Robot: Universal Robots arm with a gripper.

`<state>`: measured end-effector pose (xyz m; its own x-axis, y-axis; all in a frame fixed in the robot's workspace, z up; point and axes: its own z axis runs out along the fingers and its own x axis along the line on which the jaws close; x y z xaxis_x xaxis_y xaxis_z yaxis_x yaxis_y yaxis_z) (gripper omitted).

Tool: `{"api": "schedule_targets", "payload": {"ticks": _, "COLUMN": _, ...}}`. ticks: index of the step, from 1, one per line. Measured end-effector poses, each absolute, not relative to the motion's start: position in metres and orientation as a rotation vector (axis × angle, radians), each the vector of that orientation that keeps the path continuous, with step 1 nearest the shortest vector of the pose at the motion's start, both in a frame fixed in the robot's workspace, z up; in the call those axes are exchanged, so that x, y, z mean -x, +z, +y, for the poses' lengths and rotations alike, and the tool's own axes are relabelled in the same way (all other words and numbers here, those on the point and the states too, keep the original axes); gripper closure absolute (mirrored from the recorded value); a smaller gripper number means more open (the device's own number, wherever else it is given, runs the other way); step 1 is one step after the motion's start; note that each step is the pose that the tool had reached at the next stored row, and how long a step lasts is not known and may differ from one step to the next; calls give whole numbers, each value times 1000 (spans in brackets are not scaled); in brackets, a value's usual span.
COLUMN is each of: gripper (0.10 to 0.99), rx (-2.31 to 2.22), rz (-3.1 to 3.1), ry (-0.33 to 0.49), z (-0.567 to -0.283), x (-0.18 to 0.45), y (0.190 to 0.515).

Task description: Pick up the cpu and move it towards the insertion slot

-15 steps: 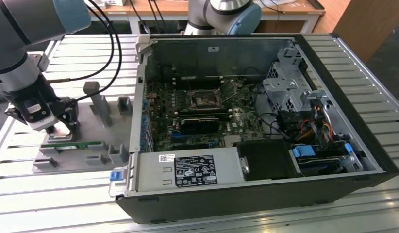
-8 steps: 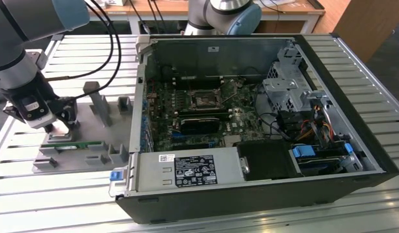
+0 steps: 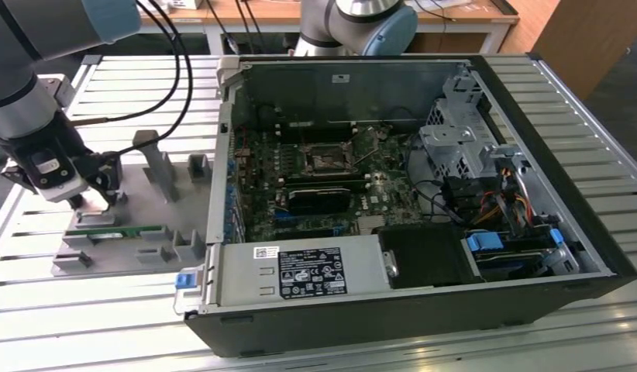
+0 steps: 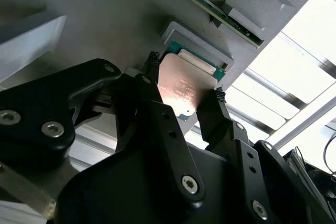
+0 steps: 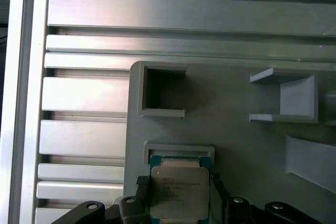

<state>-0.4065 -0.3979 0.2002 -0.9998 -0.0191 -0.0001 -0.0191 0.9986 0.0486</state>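
1. The cpu (image 5: 179, 192) lies silver face up in its shallow pocket on the grey fixture plate (image 5: 236, 145), at the exterior view's left.
2. My gripper (image 4: 185, 77) straddles it, with both fingers (image 4: 157, 108) drawn in against its opposite edges, gripping it in the pocket.
3. A green memory stick (image 3: 117, 231) lies near on the same plate.
4. The insertion slot (image 3: 326, 160) sits well apart, inside the open computer case (image 3: 566, 155).

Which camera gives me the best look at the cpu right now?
The first wrist view: the cpu lies face-on in its grey holder. The second wrist view shows it slanted, partly behind the pincer.
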Motion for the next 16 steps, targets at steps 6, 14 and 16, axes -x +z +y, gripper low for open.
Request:
{"api": "schedule_targets", "payload": {"ticks": 6, "gripper": 545, "rx": -30, "rz": -3140, "ry": -76, "z": -398, "x": 406, "y": 204}}
{"api": "schedule_targets", "payload": {"ticks": 14, "gripper": 545, "rx": -30, "rz": -3140, "ry": -76, "z": -398, "x": 406, "y": 209}}
{"api": "schedule_targets", "payload": {"ticks": 16, "gripper": 545, "rx": -30, "rz": -3140, "ry": -76, "z": -398, "x": 406, "y": 210}}
